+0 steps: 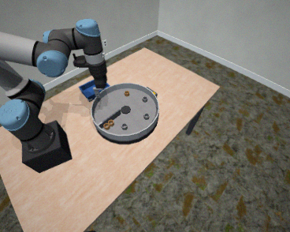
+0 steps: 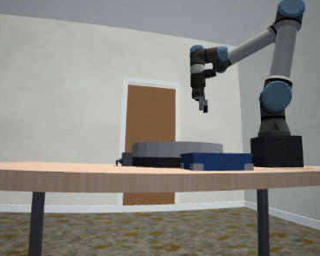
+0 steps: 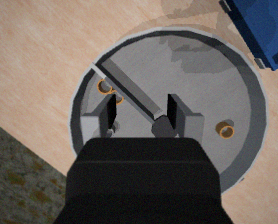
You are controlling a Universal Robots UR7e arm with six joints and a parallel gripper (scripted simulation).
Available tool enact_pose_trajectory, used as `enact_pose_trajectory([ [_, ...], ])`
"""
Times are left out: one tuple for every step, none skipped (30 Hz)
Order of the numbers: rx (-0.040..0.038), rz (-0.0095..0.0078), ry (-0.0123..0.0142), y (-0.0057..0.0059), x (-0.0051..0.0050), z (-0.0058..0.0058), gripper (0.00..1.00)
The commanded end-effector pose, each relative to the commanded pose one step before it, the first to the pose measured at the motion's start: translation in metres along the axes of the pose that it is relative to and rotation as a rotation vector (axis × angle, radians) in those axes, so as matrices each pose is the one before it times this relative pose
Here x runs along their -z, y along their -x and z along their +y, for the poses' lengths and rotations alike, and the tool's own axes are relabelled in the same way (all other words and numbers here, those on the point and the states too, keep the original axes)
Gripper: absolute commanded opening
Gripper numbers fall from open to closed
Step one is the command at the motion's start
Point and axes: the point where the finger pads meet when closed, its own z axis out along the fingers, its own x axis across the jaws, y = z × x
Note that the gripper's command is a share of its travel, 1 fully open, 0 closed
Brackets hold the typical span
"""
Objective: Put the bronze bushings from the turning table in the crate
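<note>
The turning table (image 1: 124, 138) (image 2: 176, 148) (image 3: 260, 85) is a round grey tray with a raised wall. Two bronze bushings lie close together by its bar, one (image 1: 106, 126) (image 3: 105, 93) nearer the wall, the other (image 1: 111, 123) (image 3: 119, 102) beside it. A third bronze bushing (image 1: 127, 94) (image 3: 221, 128) lies apart. Three steel bushings show in the top view: one (image 1: 145, 99), another (image 1: 146, 117) and a third (image 1: 124, 127). My gripper (image 1: 97, 93) (image 2: 203, 108) (image 3: 141, 104) is open and empty, above the turning table. The blue crate (image 1: 84, 89) (image 2: 216, 161) (image 3: 256, 22) stands beside it; its inside is partly hidden.
A dark bar (image 1: 113, 117) (image 3: 131, 90) runs from the turning table's hub (image 1: 125, 110) (image 3: 163, 127) to its wall. The wall stands between the bushings and the crate. The arm's black base (image 1: 47, 151) (image 2: 276, 151) stands on the wooden table (image 1: 81, 174) (image 2: 76, 178).
</note>
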Motion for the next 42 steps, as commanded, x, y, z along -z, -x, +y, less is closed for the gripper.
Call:
enact_pose_trajectory([
  [0.00141,0.00253,0.00328,0.00243,-0.00115,0.00136,1.00],
  [0.00000,0.00000,0.00000,0.00000,0.00000,0.00000,1.00],
  [0.00000,0.00000,0.00000,0.00000,0.00000,0.00000,1.00],
  [0.00000,0.00000,0.00000,0.00000,0.00000,0.00000,1.00],
  [-0.00079,-0.00073,-0.00061,0.00811,-0.00571,0.00035,1.00],
  [-0.00002,-0.00003,0.00000,0.00867,-0.00610,0.00059,1.00],
  [-0.00002,-0.00003,0.00000,0.00867,-0.00610,0.00059,1.00],
  [-0.00002,-0.00003,0.00000,0.00867,-0.00610,0.00059,1.00],
  [-0.00002,-0.00003,0.00000,0.00867,-0.00610,0.00059,1.00],
  [0.00000,0.00000,0.00000,0.00000,0.00000,0.00000,1.00],
  [0.00000,0.00000,0.00000,0.00000,0.00000,0.00000,1.00],
  [0.00000,0.00000,0.00000,0.00000,0.00000,0.00000,1.00],
  [0.00000,0.00000,0.00000,0.00000,0.00000,0.00000,1.00],
  [0.00000,0.00000,0.00000,0.00000,0.00000,0.00000,1.00],
  [0.00000,0.00000,0.00000,0.00000,0.00000,0.00000,1.00],
  [0.00000,0.00000,0.00000,0.00000,0.00000,0.00000,1.00],
  [0.00000,0.00000,0.00000,0.00000,0.00000,0.00000,1.00],
  [0.00000,0.00000,0.00000,0.00000,0.00000,0.00000,1.00],
  [0.00000,0.00000,0.00000,0.00000,0.00000,0.00000,1.00],
  [0.00000,0.00000,0.00000,0.00000,0.00000,0.00000,1.00],
  [0.00000,0.00000,0.00000,0.00000,0.00000,0.00000,1.00],
  [-0.00084,-0.00069,-0.00074,0.00810,-0.00566,0.00027,1.00],
  [-0.00002,-0.00003,0.00000,0.00867,-0.00610,0.00059,1.00],
  [-0.00002,-0.00003,0.00000,0.00867,-0.00610,0.00059,1.00],
  [-0.00002,-0.00003,0.00000,0.00867,-0.00610,0.00059,1.00],
  [-0.00002,-0.00003,0.00000,0.00867,-0.00610,0.00059,1.00],
  [0.00000,0.00000,0.00000,0.00000,0.00000,0.00000,1.00],
  [0.00000,0.00000,0.00000,0.00000,0.00000,0.00000,1.00],
  [0.00000,0.00000,0.00000,0.00000,0.00000,0.00000,1.00],
  [0.00000,0.00000,0.00000,0.00000,0.00000,0.00000,1.00],
  [0.00000,0.00000,0.00000,0.00000,0.00000,0.00000,1.00],
  [0.00000,0.00000,0.00000,0.00000,0.00000,0.00000,1.00],
  [0.00000,0.00000,0.00000,0.00000,0.00000,0.00000,1.00],
  [0.00000,0.00000,0.00000,0.00000,0.00000,0.00000,1.00],
  [0.00000,0.00000,0.00000,0.00000,0.00000,0.00000,1.00],
  [0.00000,0.00000,0.00000,0.00000,0.00000,0.00000,1.00],
  [0.00000,0.00000,0.00000,0.00000,0.00000,0.00000,1.00],
  [0.00000,0.00000,0.00000,0.00000,0.00000,0.00000,1.00],
  [-0.00087,-0.00057,-0.00090,-0.00059,0.00052,-0.00041,1.00],
  [0.00000,0.00000,0.00000,0.00000,0.00000,0.00000,1.00],
  [0.00000,0.00000,0.00000,0.00000,0.00000,0.00000,1.00],
  [0.00000,0.00000,0.00000,0.00000,0.00000,0.00000,1.00],
])
